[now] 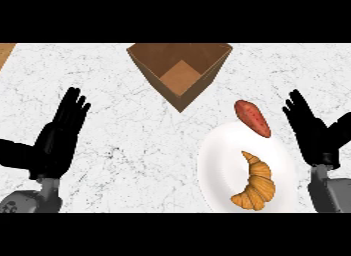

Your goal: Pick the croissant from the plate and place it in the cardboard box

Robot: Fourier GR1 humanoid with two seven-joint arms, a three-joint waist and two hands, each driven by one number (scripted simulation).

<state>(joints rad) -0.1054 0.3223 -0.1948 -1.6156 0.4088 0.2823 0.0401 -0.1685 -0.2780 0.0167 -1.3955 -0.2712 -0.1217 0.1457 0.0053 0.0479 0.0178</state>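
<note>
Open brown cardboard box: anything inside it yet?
Nothing visible inside the open brown cardboard box: only its bare floor and inner walls show. The golden curved croissant lies on the round white plate. Near walls hide no contents that I can tell.
</note>
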